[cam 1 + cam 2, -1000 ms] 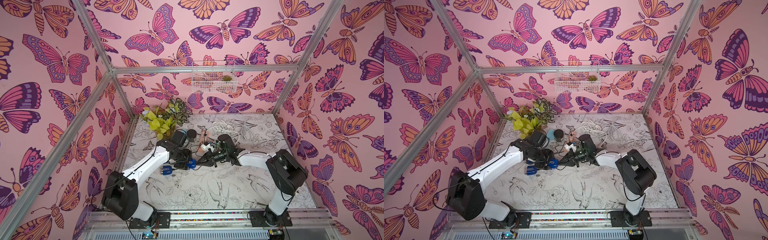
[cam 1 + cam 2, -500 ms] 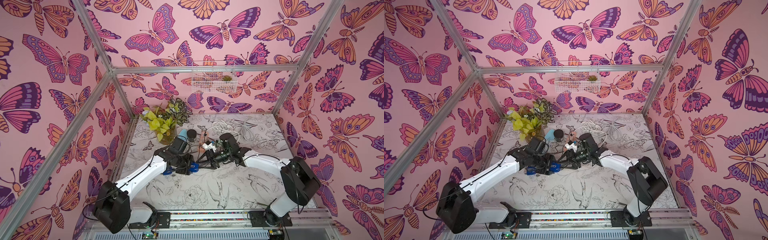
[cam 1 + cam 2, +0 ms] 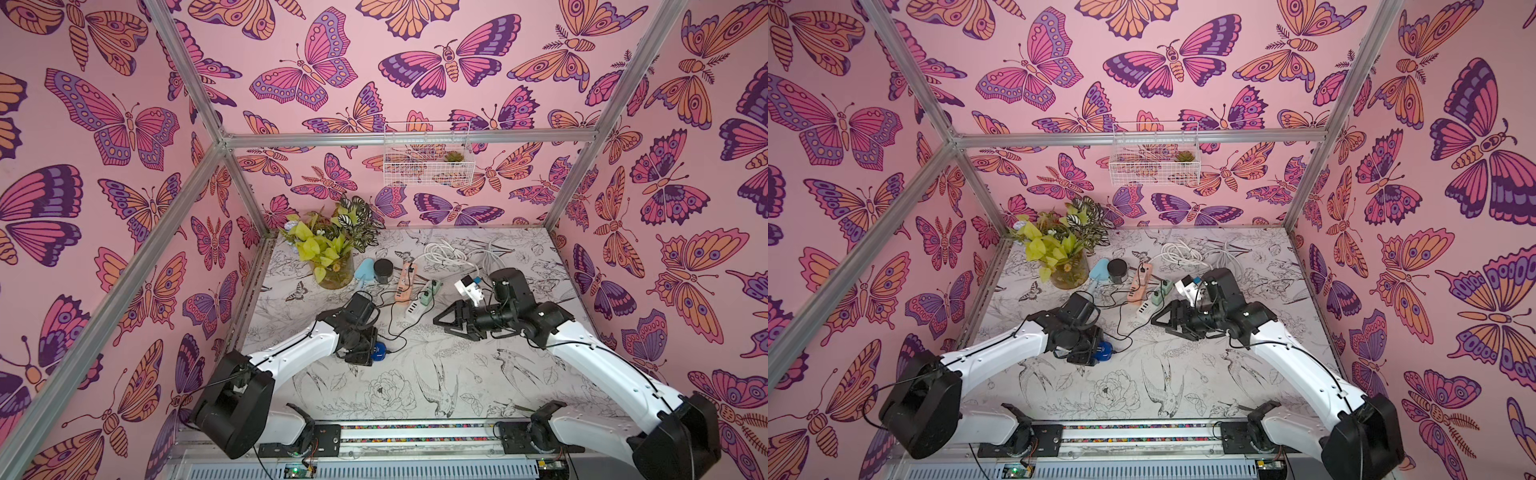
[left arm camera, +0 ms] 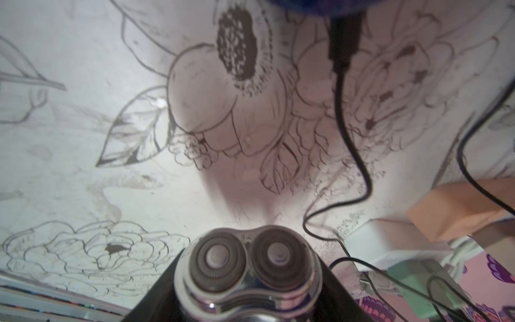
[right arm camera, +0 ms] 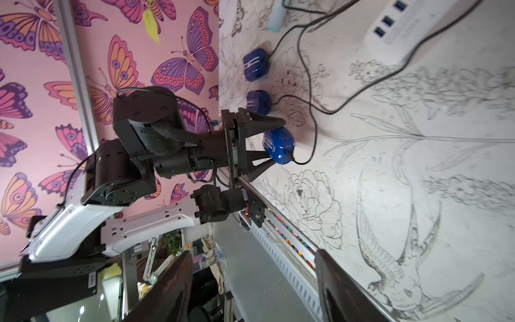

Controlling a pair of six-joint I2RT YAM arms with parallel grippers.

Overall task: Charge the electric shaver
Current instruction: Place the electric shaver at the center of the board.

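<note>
Shaver point(image 3: 379, 350) first, in both top views: blue, low over the bench point(image 3: 478, 374) left of centre, clamped in the left gripper point(image 3: 368, 353). The right gripper point(image 3: 439, 322) hangs to its right, well apart.

Left wrist view: its twin-cutter head point(image 4: 245, 267) sits between the jaws.

Right wrist view: my right jaws are spread and empty. A black cable point(image 5: 292, 159) meets the shaver's tail, though I cannot tell how deep the plug sits. I'd hold the left grip firm, lift the right clear of the cable loops, then check the seating.
</note>
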